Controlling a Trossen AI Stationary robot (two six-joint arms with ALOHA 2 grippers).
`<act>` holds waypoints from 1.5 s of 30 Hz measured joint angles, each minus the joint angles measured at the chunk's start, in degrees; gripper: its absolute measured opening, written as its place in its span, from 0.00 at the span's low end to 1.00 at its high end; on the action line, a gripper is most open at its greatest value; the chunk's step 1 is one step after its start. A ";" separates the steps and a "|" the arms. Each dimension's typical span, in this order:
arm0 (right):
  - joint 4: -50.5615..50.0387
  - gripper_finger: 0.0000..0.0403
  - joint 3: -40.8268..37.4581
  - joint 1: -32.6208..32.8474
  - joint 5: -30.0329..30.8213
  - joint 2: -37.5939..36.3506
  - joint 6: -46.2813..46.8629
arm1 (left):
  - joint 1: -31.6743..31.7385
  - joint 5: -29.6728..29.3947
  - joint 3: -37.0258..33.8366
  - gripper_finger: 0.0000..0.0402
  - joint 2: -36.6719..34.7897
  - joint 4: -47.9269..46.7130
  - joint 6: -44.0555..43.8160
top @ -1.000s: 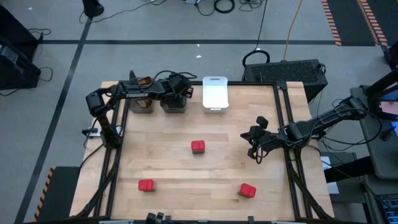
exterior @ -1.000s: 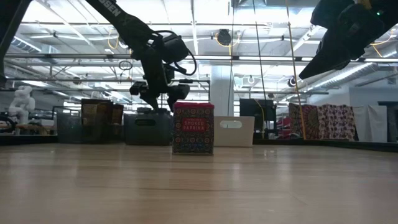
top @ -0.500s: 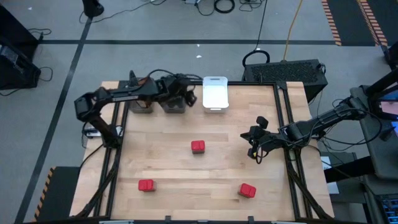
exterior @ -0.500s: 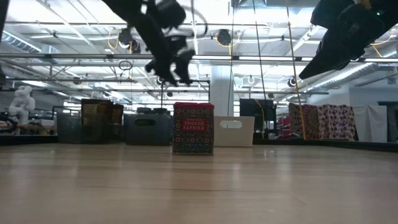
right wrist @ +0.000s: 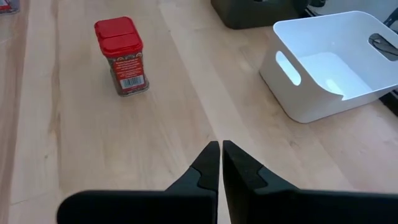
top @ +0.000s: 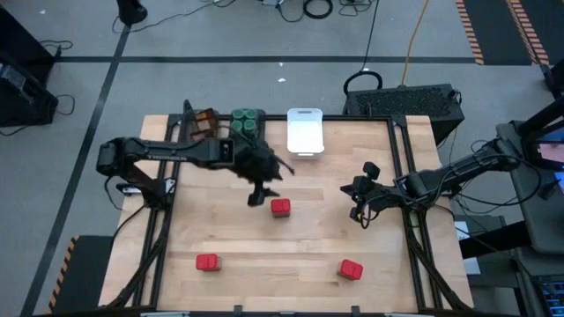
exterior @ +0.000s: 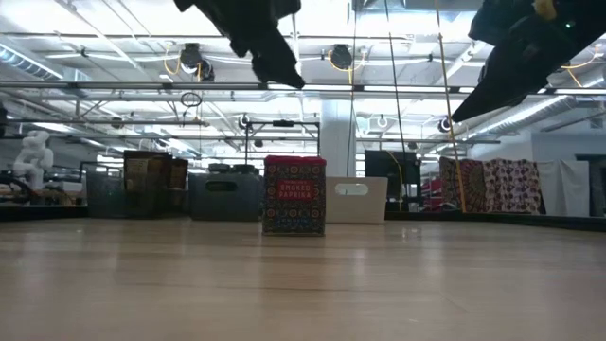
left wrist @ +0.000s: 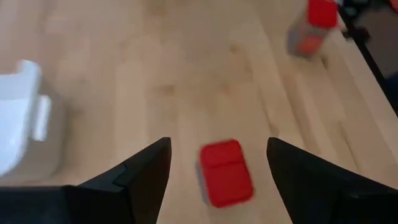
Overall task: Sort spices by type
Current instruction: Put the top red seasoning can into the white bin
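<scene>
The left hand is held spread wide and empty above the surface, just beside the middle red tin; in the left wrist view that tin is seen framed between the two fingers, which suggests it is being lined up for a grasp. The right hand is parked near the right edge of the surface with its fingers pressed together on nothing, and appears to be waiting.

Three red tins are left standing well apart on the open wood: the middle one, one near the front left and one near the front right. Along the far edge the sorted kinds are kept apart: green-lidded jars are gathered in one dark bin, brown packets in the bin beside it, and the white bin is seen empty, so it is judged to be meant for the tins.

The dark bins are partly covered by the left arm in the high view, so their contents cannot be counted. In the low view only one tin is shown, and both hands are cut off at the top edge
</scene>
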 joint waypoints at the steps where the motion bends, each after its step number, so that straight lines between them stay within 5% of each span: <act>1: 0.02 0.00 -0.01 0.02 -0.04 -0.02 -0.07 | -0.89 -0.19 -0.02 0.67 0.13 -0.57 0.20; 16: -0.03 0.00 0.00 0.02 -0.19 -0.07 -0.31 | -8.78 -5.35 -0.02 0.68 6.23 0.81 -1.87; 29: -0.11 0.00 0.00 -0.01 -1.18 -0.21 0.10 | -8.84 -11.61 -0.07 0.99 13.09 1.09 -7.60; 45: -1.21 0.00 0.00 -0.33 -1.66 -0.29 0.10 | -8.88 -14.01 -0.11 0.97 19.05 1.19 -8.78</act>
